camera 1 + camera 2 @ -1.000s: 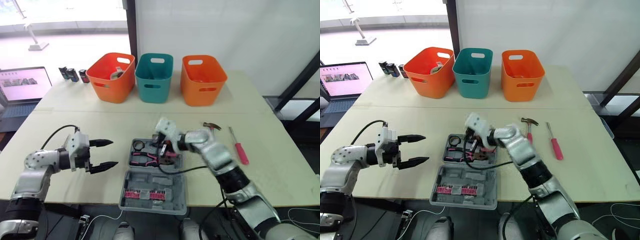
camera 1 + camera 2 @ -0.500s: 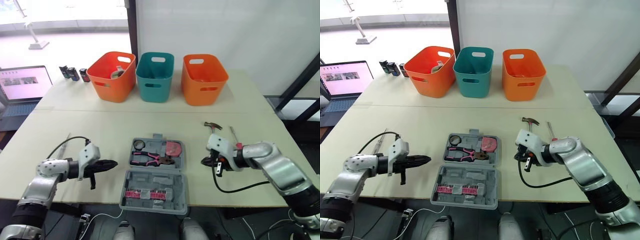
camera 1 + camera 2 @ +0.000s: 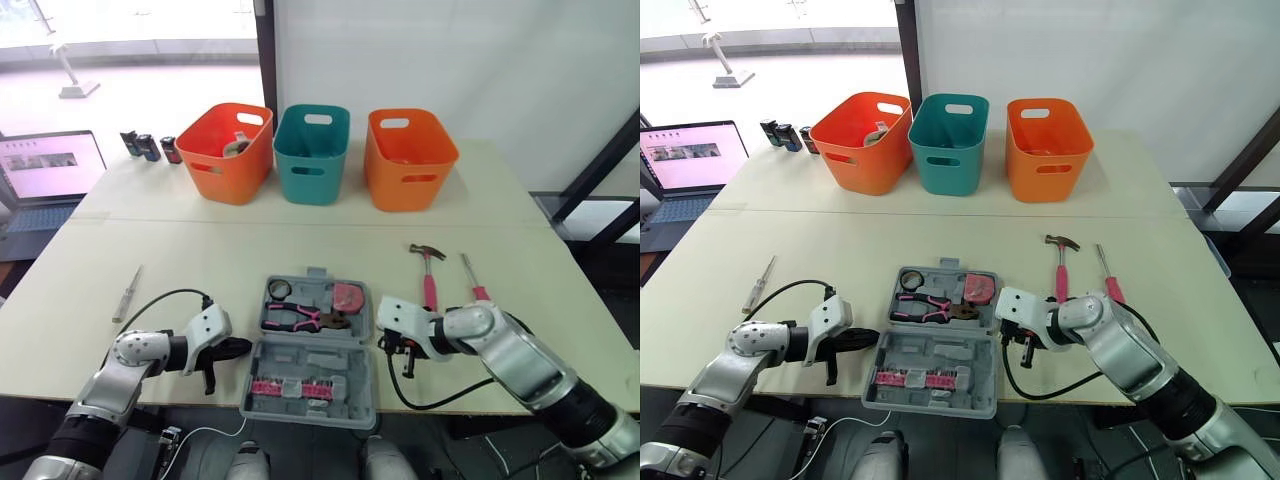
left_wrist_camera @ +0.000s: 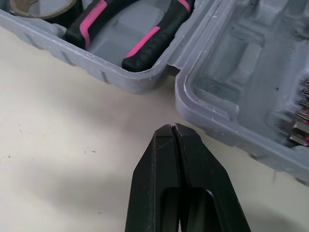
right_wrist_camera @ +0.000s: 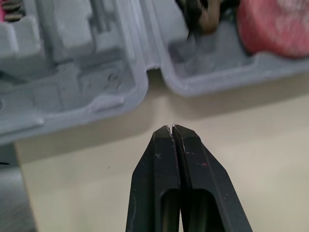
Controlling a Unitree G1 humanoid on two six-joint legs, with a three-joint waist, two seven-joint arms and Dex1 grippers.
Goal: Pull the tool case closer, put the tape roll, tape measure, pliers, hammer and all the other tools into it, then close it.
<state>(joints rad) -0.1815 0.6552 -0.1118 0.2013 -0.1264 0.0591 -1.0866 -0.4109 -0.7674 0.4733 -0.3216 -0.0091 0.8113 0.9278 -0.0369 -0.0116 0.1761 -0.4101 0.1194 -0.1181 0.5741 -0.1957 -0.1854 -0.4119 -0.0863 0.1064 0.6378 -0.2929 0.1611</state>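
The grey tool case [image 3: 310,385] lies open in front of me, near the table's front edge. Its far half holds a tape roll [image 3: 279,291], pink-handled pliers [image 3: 300,320] and a pink tape measure [image 3: 349,297]. My left gripper [image 3: 245,347] is shut and empty, its tip close to the hinge notch on the case's left side [image 4: 145,82]. My right gripper [image 3: 384,342] is also shut and empty, pointing at the hinge notch on the case's right side [image 5: 120,104]. A pink-handled hammer [image 3: 428,275] and a red screwdriver [image 3: 472,280] lie on the table to the right.
A thin screwdriver [image 3: 127,293] lies at the left of the table. Two orange bins [image 3: 224,153] [image 3: 409,158] and a teal bin [image 3: 311,153] stand in a row at the back. A laptop [image 3: 45,170] and small dark items [image 3: 148,148] sit at the far left.
My left gripper has shut and moved right, up to the case's left side. My right arm left the case, swung out to the right, then came back to the case's right side.
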